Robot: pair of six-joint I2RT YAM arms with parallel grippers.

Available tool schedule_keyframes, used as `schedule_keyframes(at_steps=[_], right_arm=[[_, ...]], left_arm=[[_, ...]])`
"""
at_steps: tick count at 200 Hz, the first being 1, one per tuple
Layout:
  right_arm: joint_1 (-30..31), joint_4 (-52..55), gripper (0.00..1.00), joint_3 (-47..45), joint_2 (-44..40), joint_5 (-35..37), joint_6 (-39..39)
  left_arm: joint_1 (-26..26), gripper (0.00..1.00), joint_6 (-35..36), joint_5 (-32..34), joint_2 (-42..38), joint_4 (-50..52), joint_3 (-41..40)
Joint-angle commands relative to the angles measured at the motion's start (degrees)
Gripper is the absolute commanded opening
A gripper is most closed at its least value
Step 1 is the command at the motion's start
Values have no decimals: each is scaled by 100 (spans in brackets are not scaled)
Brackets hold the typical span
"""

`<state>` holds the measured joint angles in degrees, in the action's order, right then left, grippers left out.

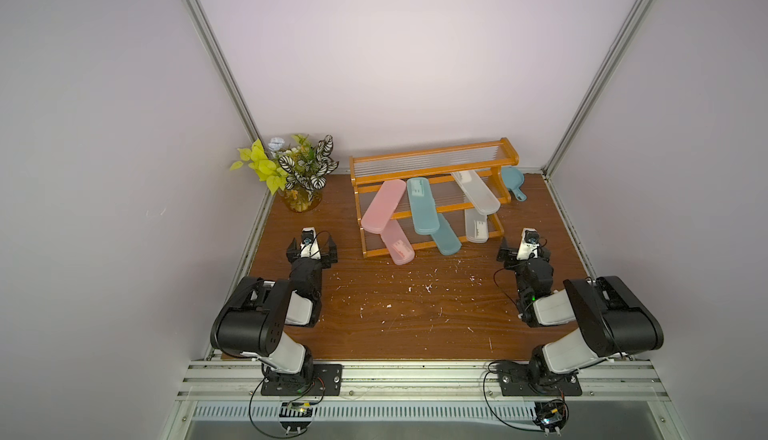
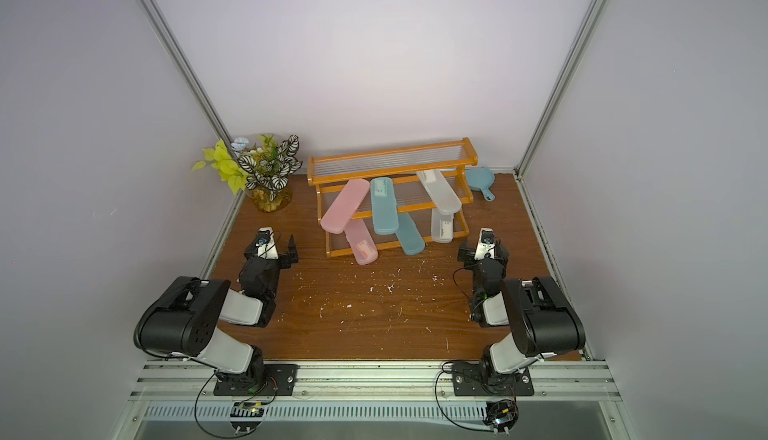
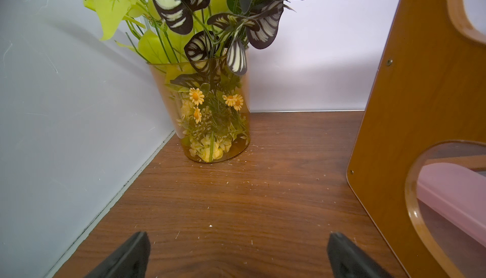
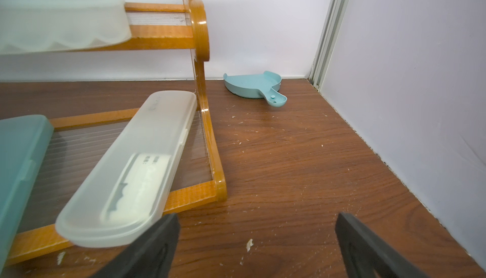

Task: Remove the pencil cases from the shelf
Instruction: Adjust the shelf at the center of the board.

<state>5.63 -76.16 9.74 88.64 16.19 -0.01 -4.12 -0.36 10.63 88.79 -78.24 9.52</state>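
While both arms sit folded at the front of the table [image 1: 415, 317], the shelf [image 1: 432, 153] at the back is loaded in three slanting pairs. At its left end, the upper pink case [image 1: 383, 206] runs from the middle tier down over the lower pink case [image 1: 400, 243], whose near end pokes past the bottom front rail. In the middle, the upper teal case [image 1: 422, 206] overlaps the lower teal case [image 1: 445, 237], which also juts past that rail. At the right, the upper clear case [image 1: 476, 192] lies on the middle tier and overhangs its rail above the lower clear case [image 4: 126, 163], which sits on the bottom tier with its near end over the front rail.

You have the left gripper [image 1: 311, 246] spread wide with nothing in it, low over the table off the shelf's left end and facing the vase [image 3: 213, 121] in the corner. Your right gripper [image 4: 257, 218] is equally wide and empty, just off the shelf's right front corner, close to the lower clear case without touching it. You can see the pan [image 4: 252, 86] on the table behind the shelf's right end, by the back wall.
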Motion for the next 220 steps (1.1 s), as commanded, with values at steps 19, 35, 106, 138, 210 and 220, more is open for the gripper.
schedule_keyframes(at_steps=[19,35,106,138,210,220], right_arm=[[26,-290,100,142,22,-7,-52],[26,-293,100,134,22,-10,-52],[-47,-184,100,178,4,-211,1],[-122,-162,100,178,-13,-358,27],[-351,1175,99,276,-1273,120,542],[-373,1625,99,344,-1567,36,669]], left_arm=[[49,99,86,-65,33,-126,41],[52,100,82,-61,35,-122,41],[52,99,80,-67,42,-113,59],[50,100,76,-61,33,-120,50],[-18,99,74,123,-1622,675,-235],[-19,99,-125,164,-2035,1015,-202]])
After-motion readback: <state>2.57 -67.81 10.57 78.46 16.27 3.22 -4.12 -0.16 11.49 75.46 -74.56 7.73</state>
